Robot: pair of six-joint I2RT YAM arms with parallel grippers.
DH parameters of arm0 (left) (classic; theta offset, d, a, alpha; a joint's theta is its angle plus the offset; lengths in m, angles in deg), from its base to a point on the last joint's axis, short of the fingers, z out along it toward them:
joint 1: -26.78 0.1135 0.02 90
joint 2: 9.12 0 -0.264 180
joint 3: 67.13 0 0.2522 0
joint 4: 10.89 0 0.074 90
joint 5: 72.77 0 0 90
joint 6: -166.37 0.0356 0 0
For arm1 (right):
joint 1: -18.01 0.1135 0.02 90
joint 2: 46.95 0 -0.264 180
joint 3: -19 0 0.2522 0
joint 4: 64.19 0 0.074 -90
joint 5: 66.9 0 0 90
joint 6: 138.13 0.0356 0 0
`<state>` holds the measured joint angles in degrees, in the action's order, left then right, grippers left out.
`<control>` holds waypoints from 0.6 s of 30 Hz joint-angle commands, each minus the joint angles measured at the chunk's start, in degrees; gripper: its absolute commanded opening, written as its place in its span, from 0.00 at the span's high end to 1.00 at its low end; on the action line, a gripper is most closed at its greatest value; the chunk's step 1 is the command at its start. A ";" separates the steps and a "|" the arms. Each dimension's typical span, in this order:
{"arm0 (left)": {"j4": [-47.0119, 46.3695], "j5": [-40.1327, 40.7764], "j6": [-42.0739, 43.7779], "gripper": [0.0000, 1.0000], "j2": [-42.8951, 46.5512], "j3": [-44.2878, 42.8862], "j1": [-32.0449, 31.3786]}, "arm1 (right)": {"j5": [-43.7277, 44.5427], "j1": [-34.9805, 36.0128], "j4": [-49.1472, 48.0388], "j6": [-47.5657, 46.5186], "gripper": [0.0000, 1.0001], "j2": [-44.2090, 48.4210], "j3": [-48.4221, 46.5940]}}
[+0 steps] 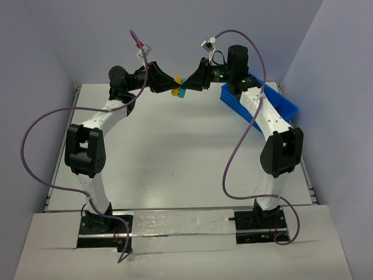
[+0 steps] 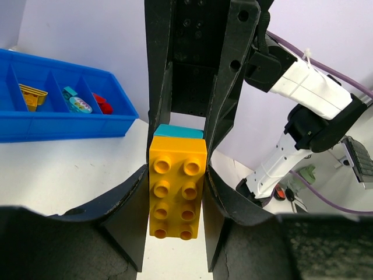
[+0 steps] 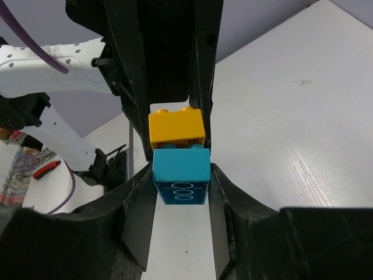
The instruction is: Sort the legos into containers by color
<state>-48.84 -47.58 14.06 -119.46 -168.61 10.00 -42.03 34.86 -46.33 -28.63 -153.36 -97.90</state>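
**Where the two arms meet: one yellow-and-teal pair, held from both ends**

As I look from the near edge of the table [image 1: 175, 151] outward, both arms rise from their bases and bend in toward each other, left of the blue bin [image 1: 280, 105] and higher than its rim. From the left wrist camera I see the left gripper [image 2: 176, 175] closed to the width of a yellow brick [image 2: 176, 186], a finger pressed on each long side and the studs facing the lens. Just beyond it, a teal brick [image 2: 178, 132] butts against the yellow one's far end. From the right wrist camera the order flips: the right gripper [image 3: 181, 175] is clamped on the teal brick's flanks, with the yellow one touching it on the far side. I read the two as pressed together, though I cannot tell how firmly they are joined.

Farther back, the bin sits at the far right corner of the table, under the right arm. Inside it, in neighbouring compartments, I make out a yellow piece [image 2: 32, 93], a light blue piece [image 2: 77, 104] and a red piece [image 2: 102, 104]
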 commanded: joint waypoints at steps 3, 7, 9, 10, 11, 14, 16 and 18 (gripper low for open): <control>-0.14 0.94 1.71 1.00 4.05 0.24 1.80 | -0.14 -2.52 3.35 -3.88 1.00 4.39 1.08; 18.75 3.47 19.69 1.00 8.72 -0.28 2.83 | 2.63 -6.53 8.71 -9.39 1.00 6.64 3.19; 31.69 7.39 32.78 1.00 10.94 -1.65 2.04 | 5.36 -9.29 11.06 -11.55 1.00 8.20 3.95; 37.33 10.03 39.59 1.00 11.85 -2.48 1.43 | 7.26 -9.48 12.56 -12.94 1.00 8.71 4.30; 42.51 15.09 50.68 1.00 13.25 -3.87 0.59 | 11.01 -11.54 15.27 -15.50 1.00 9.13 4.71; 52.11 21.62 60.26 1.00 14.84 -3.90 -2.42 | 18.71 -16.24 19.30 -18.96 1.00 10.45 5.36; 53.82 26.36 63.67 1.00 16.01 -2.34 -3.86 | 27.67 -20.54 21.06 -21.70 1.00 11.01 6.58; 54.13 27.80 65.14 1.00 16.48 -1.58 -4.62 | 33.51 -22.47 22.01 -23.15 1.00 11.05 7.28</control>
<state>-4.10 -28.46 65.64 -105.34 -169.92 7.05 -23.38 16.33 -28.65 -45.55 -145.65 -91.78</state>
